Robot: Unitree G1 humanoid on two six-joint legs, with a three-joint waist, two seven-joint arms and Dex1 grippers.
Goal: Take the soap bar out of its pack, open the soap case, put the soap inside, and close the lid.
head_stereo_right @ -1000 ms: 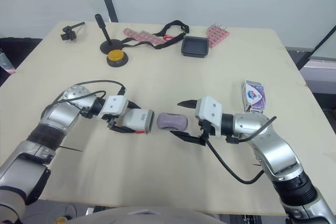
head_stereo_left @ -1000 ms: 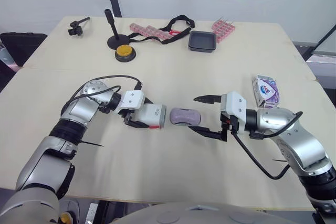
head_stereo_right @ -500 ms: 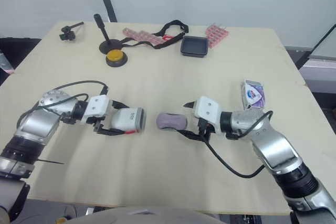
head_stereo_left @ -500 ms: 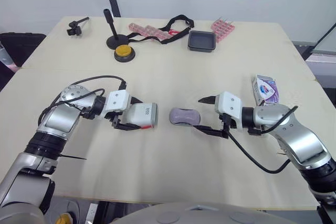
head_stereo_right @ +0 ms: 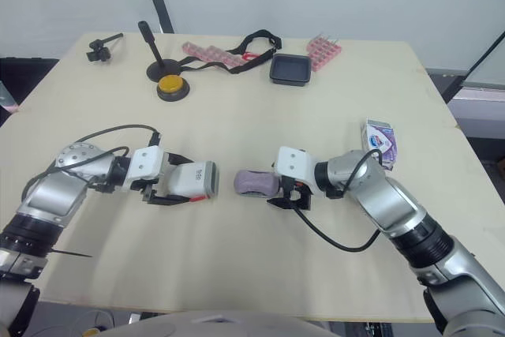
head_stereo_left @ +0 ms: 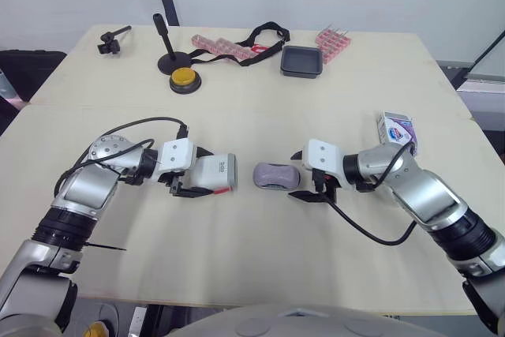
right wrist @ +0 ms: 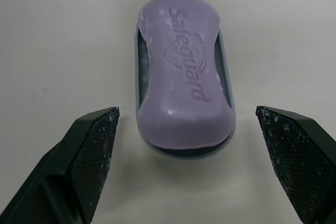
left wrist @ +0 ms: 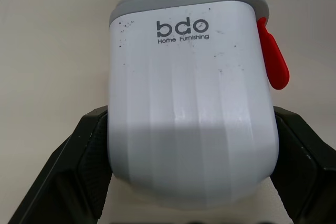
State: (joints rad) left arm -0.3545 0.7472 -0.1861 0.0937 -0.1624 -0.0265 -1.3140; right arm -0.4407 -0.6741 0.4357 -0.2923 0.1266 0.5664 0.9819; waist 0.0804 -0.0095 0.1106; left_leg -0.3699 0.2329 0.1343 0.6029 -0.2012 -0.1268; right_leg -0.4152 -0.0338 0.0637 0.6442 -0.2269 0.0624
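Since the soap bar (right wrist: 184, 77) already lies out of its pack (head_stereo_left: 397, 129) and is seated in the dark base tray (right wrist: 223, 85) of the soap case at the middle of the tabletop (head_stereo_left: 252, 258), the closing of the lid is judged to be the step in hand. The white lid (head_stereo_left: 219, 173) is pinched across its sides by the left claw (head_stereo_left: 196, 173) and is held low, just beside the soap but apart from it, with its grey-rimmed open end turned toward the bar. The right claw (head_stereo_left: 298, 177) is spread wide, one finger to either side of the near end of the soap, and nothing is gripped by it. For the next move, the right claw is expected to be closed on the near end of the soap and its tray, while the lid stays held where it is. The right claw would then be used to steady the tray.
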